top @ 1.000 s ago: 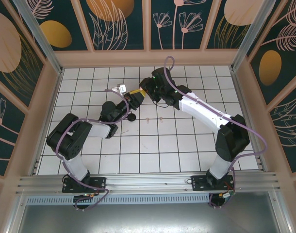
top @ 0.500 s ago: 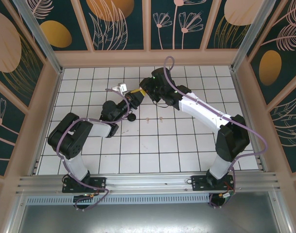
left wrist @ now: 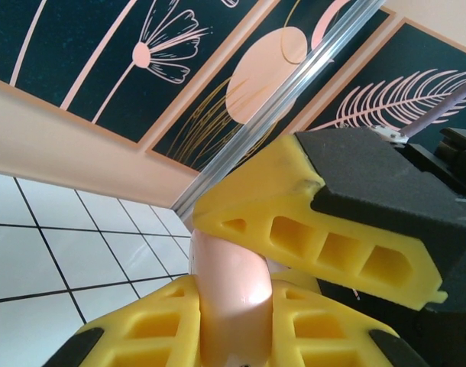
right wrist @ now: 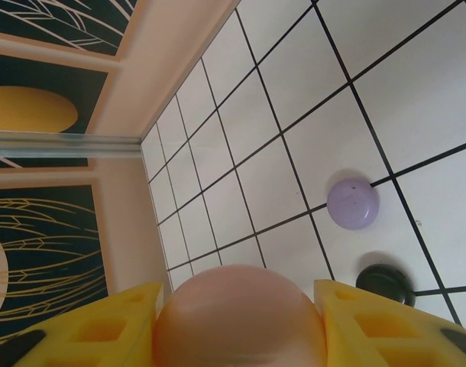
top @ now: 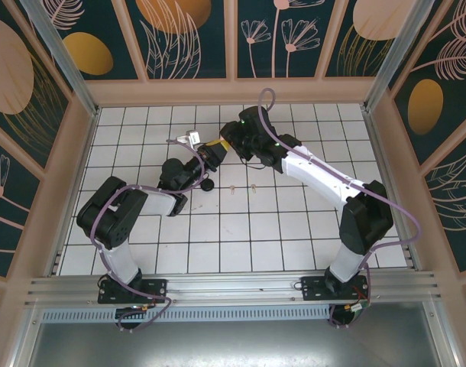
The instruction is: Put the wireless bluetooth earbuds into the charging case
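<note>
**A:** How do the arms stand?

**B:** Both rise from bases at the bottom of the top view. The left arm [top: 130, 210] folds tight at lower left. The right arm [top: 325, 180] stretches long from lower right. Their 2 grippers meet in the upper middle.

**A:** The left gripper [top: 215, 153]?

**B:** Narrow. Its yellow fingers [left wrist: 141, 332] are clamped on a pink case [left wrist: 229, 287], low in its wrist view.

**A:** And the right gripper [top: 233, 142]?

**B:** In its own wrist view, its fingers [right wrist: 111, 321] stand at each side of the pink case's dome, at the bottom edge. I cannot tell whether they press it.

**A:** What is in the cases?

**B:** The pink case's inside is hidden. In the right wrist view, beyond it on the tiles [right wrist: 309, 84], a black case [right wrist: 384, 284] sits at lower right. A lilac case [right wrist: 352, 203] lies just above it, apart. I cannot tell what either holds.

**A:** Where are the earbuds?

**B:** 2 pale earbuds [top: 231, 187] lie loose on the tiles in the middle of the top view. They are just right of the black case and below the grippers, touching neither.
</note>
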`<state>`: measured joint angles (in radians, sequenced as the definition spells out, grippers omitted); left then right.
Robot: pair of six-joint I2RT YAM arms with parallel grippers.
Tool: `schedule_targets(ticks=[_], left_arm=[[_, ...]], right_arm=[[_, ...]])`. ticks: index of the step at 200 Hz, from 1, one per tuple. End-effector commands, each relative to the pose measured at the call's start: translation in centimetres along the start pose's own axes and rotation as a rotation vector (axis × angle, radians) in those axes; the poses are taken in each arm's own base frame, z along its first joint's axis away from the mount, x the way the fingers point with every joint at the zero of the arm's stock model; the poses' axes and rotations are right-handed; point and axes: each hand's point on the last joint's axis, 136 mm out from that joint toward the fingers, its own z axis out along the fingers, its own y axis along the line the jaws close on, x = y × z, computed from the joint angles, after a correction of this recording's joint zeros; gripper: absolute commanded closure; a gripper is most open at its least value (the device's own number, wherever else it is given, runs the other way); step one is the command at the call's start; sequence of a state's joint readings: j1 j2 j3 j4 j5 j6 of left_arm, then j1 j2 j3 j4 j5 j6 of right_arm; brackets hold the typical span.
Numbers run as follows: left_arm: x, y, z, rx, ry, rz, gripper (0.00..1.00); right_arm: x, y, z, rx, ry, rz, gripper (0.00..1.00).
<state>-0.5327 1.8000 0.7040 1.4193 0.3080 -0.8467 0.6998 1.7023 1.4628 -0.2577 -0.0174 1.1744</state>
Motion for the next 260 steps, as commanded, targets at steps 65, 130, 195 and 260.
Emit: schedule_targets(ticks=[65, 130, 195, 260], left_arm=[[-0.4, -2.4, -0.2, 0.060, 0.016, 0.028, 1.00], [-0.2, -4.4, -0.9, 0.181, 0.202, 0.091, 1.00], [1.6, -6.6, -1.5, 0.307, 0.399, 0.111, 1.00], [1.6, -7.5, -1.7, 0.338, 0.438, 0.120, 1.00]], right_arm=[[-5.2, 1.0, -8.6, -0.114, -0.181, -0.057, 0.25], [-5.6, -4.7, -11.6, -0.150, -0.185, -0.432, 0.25], [0.8, -3.2, -11.8, -0.450, 0.055, -0.804, 0.25], [1.6, -1.4, -10.3, -0.465, 0.088, -0.847, 0.27]])
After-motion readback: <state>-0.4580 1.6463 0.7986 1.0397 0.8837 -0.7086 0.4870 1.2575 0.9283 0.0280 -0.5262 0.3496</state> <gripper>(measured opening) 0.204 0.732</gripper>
